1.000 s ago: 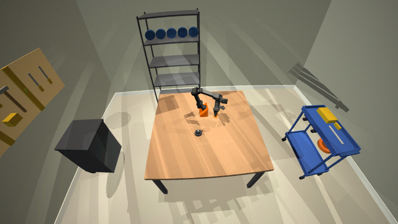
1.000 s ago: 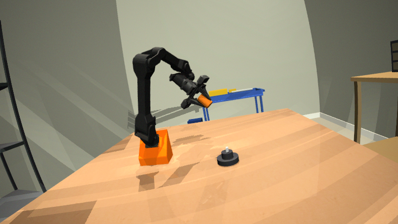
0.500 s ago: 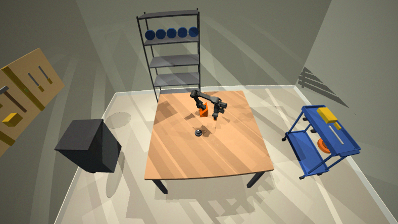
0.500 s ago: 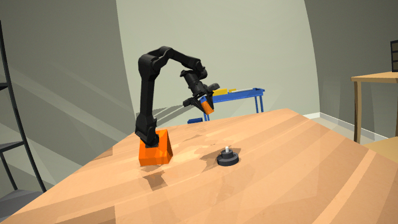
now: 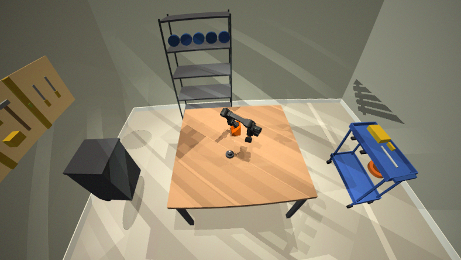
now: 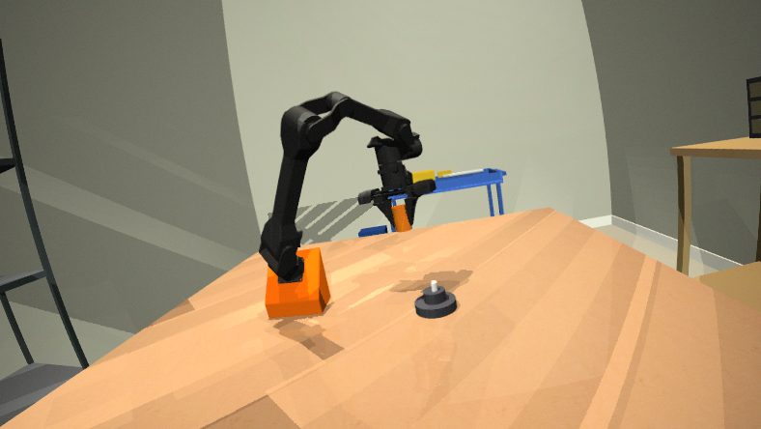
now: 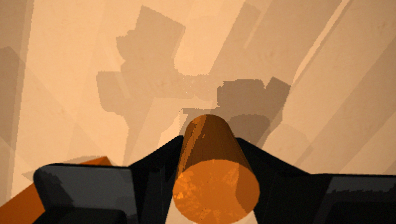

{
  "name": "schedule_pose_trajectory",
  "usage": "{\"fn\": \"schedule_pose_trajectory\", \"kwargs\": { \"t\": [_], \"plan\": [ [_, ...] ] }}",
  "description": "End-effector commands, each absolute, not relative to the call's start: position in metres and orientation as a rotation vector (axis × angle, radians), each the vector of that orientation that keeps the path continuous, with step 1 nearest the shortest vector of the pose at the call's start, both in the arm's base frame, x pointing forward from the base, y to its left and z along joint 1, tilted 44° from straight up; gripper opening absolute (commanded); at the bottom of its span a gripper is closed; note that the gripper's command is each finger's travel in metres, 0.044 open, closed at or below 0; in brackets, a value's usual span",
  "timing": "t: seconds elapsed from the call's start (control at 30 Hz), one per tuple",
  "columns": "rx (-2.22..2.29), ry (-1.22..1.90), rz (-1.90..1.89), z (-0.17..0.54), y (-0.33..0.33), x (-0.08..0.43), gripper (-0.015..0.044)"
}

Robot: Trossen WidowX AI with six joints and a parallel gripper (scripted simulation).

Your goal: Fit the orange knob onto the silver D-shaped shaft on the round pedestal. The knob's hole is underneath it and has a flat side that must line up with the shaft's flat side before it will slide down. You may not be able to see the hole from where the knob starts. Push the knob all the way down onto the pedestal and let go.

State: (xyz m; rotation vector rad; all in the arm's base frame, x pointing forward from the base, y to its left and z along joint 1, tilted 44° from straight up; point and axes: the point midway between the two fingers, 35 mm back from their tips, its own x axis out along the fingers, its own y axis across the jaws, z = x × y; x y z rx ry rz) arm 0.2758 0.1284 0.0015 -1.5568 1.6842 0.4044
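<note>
My gripper [image 5: 248, 139] [image 6: 402, 219] [image 7: 208, 141] points down and is shut on the orange knob [image 6: 402, 217] [image 7: 216, 190], high above the table. The knob is nearly upright, leaning slightly in the exterior view. The wrist view shows its plain near end; its underside, hole and flat are hidden. In the top view the knob is not made out. The dark round pedestal [image 5: 229, 155] [image 6: 436, 307] stands on the table apart from the gripper, which is up and to the right of it in the top view. The silver shaft [image 6: 434, 286] stands up bare; its flat cannot be told.
The arm's orange base [image 5: 236, 130] [image 6: 293, 302] stands on the wooden table [image 5: 206, 184] [image 6: 505, 362], behind and left of the pedestal. A shelf rack [image 5: 202, 71], a blue cart [image 5: 353, 179] and a dark cabinet [image 5: 92, 156] stand off the table.
</note>
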Motion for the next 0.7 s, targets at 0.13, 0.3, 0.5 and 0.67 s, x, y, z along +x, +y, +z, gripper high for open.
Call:
{"fn": "schedule_pose_trajectory", "kwargs": {
  "t": [0.13,0.3,0.5,0.67],
  "plan": [
    [-1.540,1.699,0.422,-0.029,0.106,0.282,0.0000],
    [-1.536,1.704,0.422,-0.052,0.086,0.287,0.0000],
    [-1.532,1.711,0.420,-0.079,0.062,0.290,0.0000],
    [-1.529,1.718,0.416,-0.098,0.046,0.292,0.0000]
  ]
}}
